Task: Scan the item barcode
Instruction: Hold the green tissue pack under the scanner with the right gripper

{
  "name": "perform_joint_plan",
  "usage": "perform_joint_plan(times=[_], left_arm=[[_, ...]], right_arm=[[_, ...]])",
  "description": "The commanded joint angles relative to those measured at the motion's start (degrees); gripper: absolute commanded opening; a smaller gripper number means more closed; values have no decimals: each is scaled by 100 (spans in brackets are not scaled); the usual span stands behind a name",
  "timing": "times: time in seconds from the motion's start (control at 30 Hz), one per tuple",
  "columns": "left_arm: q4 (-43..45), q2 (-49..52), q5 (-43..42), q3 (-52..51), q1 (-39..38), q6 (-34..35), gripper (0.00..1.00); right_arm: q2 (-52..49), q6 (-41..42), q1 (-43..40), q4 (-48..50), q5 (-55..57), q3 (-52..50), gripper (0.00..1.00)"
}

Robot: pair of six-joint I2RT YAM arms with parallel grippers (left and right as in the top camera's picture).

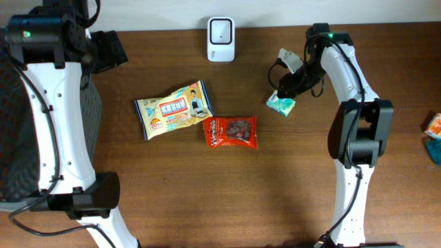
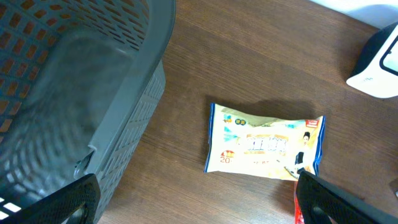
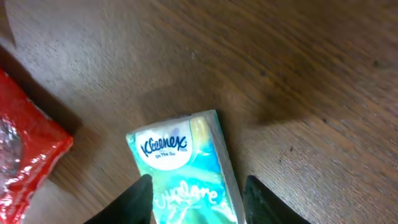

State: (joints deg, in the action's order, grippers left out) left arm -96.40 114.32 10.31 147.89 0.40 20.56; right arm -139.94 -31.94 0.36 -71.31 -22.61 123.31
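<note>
Lying near tissue pack [image 1: 281, 105], red snack bag [image 1: 231, 132], yellow packet [image 1: 173, 109], scanner [image 1: 220, 29]

"Kleenex", with "On The Go" beneath it, is printed in a white oval on the green tissue pack [image 3: 183, 167]. A "20" can be made out on the yellow snack packet [image 2: 264, 146]; its other print cannot be read

Brown wood tabletop [image 1: 275, 193]. On it: white scanner [image 1: 220, 39] at far edge, centre; yellow snack pack [image 1: 173, 109] mid-left, red pack [image 1: 231, 132] just beside its lower right corner; tissue pack [image 1: 282, 104] further right, apart; grey basket [image 2: 93, 74] at left; orange pack [image 1: 434, 126] at right edge.
</note>
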Motion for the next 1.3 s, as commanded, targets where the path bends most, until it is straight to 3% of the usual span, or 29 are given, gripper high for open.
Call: perform_joint_plan(times=[0.0, 0.1, 0.13, 0.2, 0.27, 0.33, 0.37, 0.5, 0.53, 0.6, 0.67, 0.7, 0.8, 0.87, 0.93, 1.0, 1.03, 1.27], left_arm=[[7, -109, -2, 11, 15, -31, 99], [7, -109, -2, 11, 15, -31, 99], [7, -109, -2, 11, 15, -31, 99], [7, -109, -2, 11, 15, -31, 99], [4, -109, -2, 11, 15, -31, 99], [7, -109, -2, 11, 15, -31, 99], [7, -109, -4, 11, 15, -31, 99], [7, -109, -2, 11, 15, -31, 99], [7, -109, -2, 11, 15, -31, 99], [7, -109, -2, 11, 15, -31, 99], [7, -109, -2, 11, 15, -31, 99], [7, -109, -2, 11, 15, -31, 99], [7, -109, -2, 11, 15, -31, 99], [7, -109, -2, 11, 15, -31, 99], [7, -109, -2, 11, 15, -31, 99], [7, -109, -2, 11, 15, -31, 99], [7, -109, -2, 11, 15, -31, 99], [7, -109, -2, 11, 15, -31, 99]], right_arm=[[-269, -59, 7, -79, -98, -63, 41], [-424, 15, 7, -85, -101, -101, 40], [-424, 175, 7, -63, -109, -138, 31], [-424, 1043, 7, -61, -149, -144, 4], [-420, 1696, 7, -33, -1123, -136, 4], [-415, 2142, 7, 546, -3401, -136, 4], [-415, 2876, 7, 1095, -3958, -136, 4], [-415, 6518, 229, 3615, -4015, -136, 4], [-415, 7558, 413, 4854, -3764, -136, 4], [-415, 8459, 870, 5897, -2026, -136, 4], [-415, 7855, 1217, 6067, -730, -136, 4], [-413, 6728, 1412, 6223, -382, -136, 4], [-57, 5414, 1499, 6199, -264, -9, 4], [470, 4728, 1510, 5744, 693, 61, 4], [826, 3648, 1698, 5272, 2476, 79, 4], [769, 1537, 2098, 5337, 4166, 76, 4], [713, 994, 2218, 5377, 4323, 74, 4], [107, 232, 2293, 5569, 4277, 72, 4]])
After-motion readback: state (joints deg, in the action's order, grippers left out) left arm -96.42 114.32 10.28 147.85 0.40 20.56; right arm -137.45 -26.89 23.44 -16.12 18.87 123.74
